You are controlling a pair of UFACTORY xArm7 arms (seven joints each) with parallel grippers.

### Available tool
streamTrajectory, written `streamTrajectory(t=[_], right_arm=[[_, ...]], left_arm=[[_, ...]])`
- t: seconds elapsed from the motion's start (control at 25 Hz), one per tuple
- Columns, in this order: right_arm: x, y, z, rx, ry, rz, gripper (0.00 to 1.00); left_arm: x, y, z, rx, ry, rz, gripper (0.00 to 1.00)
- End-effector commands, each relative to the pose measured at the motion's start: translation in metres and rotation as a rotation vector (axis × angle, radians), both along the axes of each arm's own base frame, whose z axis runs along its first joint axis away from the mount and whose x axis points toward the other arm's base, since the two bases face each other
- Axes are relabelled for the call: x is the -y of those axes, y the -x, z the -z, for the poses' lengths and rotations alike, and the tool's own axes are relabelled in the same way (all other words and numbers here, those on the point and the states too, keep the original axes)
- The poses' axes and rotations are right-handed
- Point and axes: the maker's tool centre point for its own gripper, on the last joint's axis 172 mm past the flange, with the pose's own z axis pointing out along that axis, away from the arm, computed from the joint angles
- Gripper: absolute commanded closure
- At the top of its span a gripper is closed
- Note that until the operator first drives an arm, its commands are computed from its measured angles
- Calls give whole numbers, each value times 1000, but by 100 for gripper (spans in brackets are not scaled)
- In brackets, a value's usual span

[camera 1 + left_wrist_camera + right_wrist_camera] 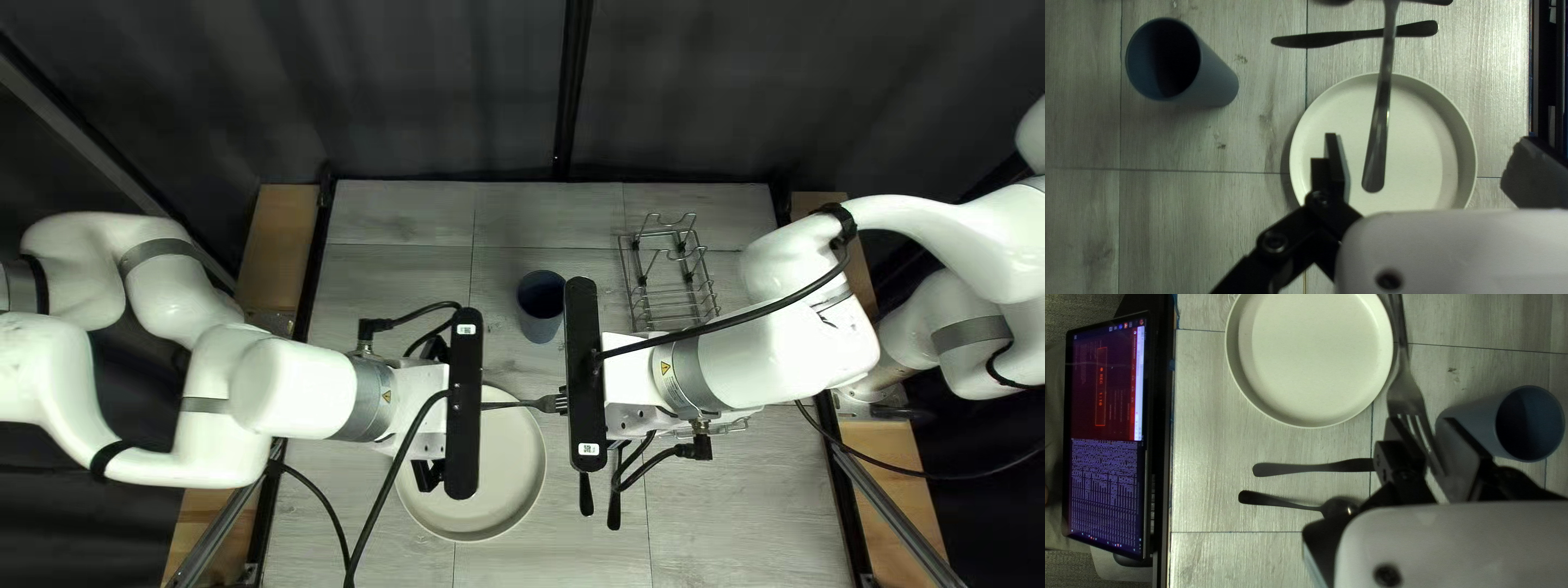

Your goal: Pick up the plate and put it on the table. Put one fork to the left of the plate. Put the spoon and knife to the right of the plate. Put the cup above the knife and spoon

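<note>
In the top left view my left gripper (pixel 465 403) faces my right gripper (pixel 586 376) across the plate (pixel 490 479). The fork (pixel 1405 392) has its tined end between the right gripper's (pixel 1425 436) fingers, shut on it. Its handle (pixel 1378 130) hangs over the plate (pixel 1421 136), between the left gripper's (pixel 1426 152) wide-open fingers, closer to one finger and apart from the other. The knife (pixel 1312 468) and spoon (pixel 1279 500) lie side by side to the right of the plate; the right gripper partly hides the spoon. The blue cup (pixel 541 305) stands upright behind the plate.
A wire rack (pixel 666 278) stands at the table's far right, beyond my right arm. In the right wrist view a laptop (pixel 1105 435) sits past the table's near edge. Black cables loop from both arms over the table.
</note>
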Motion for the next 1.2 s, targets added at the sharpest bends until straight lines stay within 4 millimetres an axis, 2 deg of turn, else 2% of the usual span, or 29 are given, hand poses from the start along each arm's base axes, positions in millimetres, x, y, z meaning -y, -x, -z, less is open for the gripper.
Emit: streamTrajectory(t=[0.04, 0.56, 0.6, 0.64, 1.08, 1.16, 1.2], right_arm=[[0, 0, 0, 0, 0, 0, 100], [0, 0, 0, 0, 0, 0, 100], [0, 0, 0, 0, 0, 0, 100], [0, 0, 0, 0, 0, 0, 100], [0, 0, 0, 0, 0, 0, 100], [0, 0, 0, 0, 0, 0, 0], [0, 0, 0, 0, 0, 0, 0]], left_arm=[[-5, -4, 7, 4, 40, -11, 0], [-9, -8, 13, 6, 90, -45, 0], [-9, -8, 13, 6, 90, -45, 81], [-9, -8, 13, 6, 90, -45, 100], [-9, -8, 13, 6, 90, -45, 100], [-9, -8, 13, 6, 90, -45, 100], [-9, -8, 13, 6, 90, -45, 100]])
